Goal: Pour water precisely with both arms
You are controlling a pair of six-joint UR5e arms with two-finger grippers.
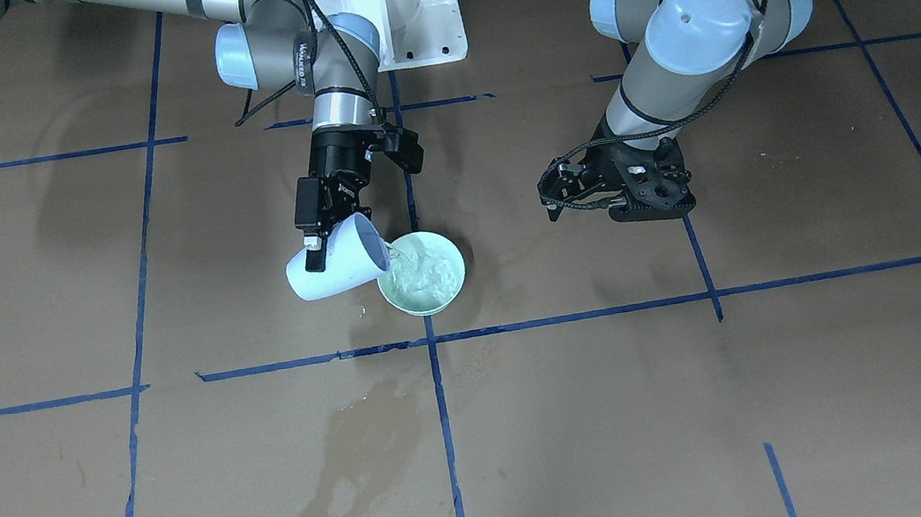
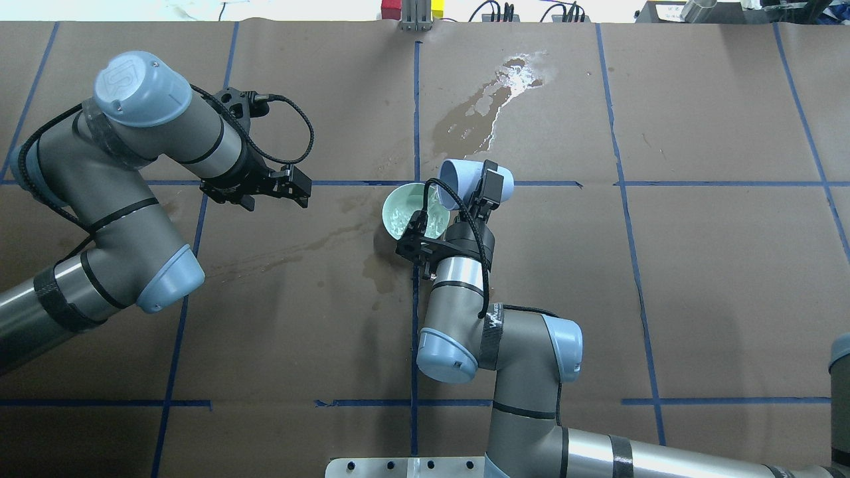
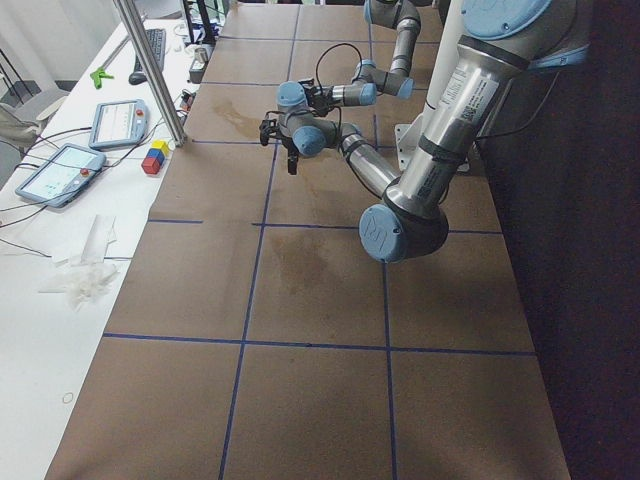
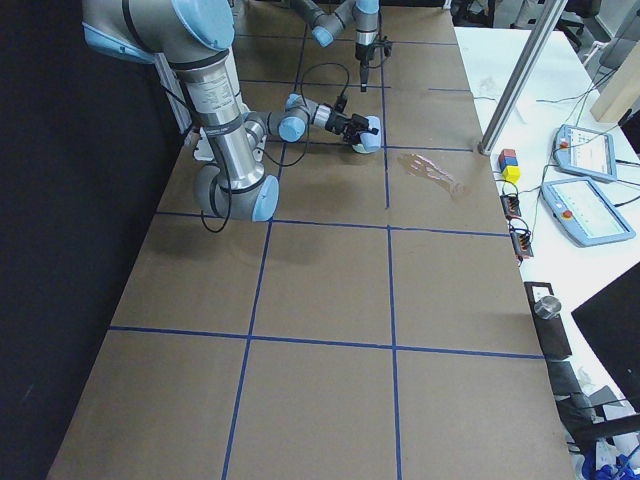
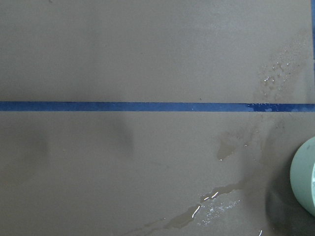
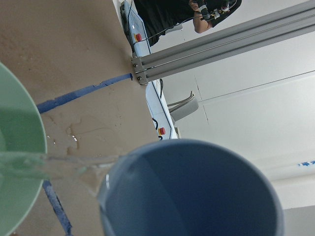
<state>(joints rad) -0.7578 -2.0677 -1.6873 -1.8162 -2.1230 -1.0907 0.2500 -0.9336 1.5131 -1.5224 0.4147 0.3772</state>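
My right gripper [image 1: 324, 248] is shut on a pale blue cup [image 1: 335, 268] and holds it tipped on its side over a pale green bowl [image 1: 461, 274] near the table's middle. Clear water [image 1: 424, 277] runs from the cup's lip into the bowl and ripples there. The right wrist view shows the cup's rim [image 6: 197, 196], the thin stream of water [image 6: 59, 164] and the bowl's edge [image 6: 19, 162]. In the overhead view the cup [image 2: 465, 174] is just right of the bowl [image 2: 392, 214]. My left gripper [image 1: 652, 211] hangs low over bare table, empty, with the jaws looking spread, well to the side of the bowl [image 5: 304, 177].
A long wet patch of spilled water [image 1: 337, 470] lies on the brown paper beyond the bowl, and it also shows in the overhead view [image 2: 491, 99]. Smaller wet marks [image 5: 216, 211] lie beside the bowl. The white pedestal [image 1: 401, 8] stands between the arms. Blue tape lines grid the table.
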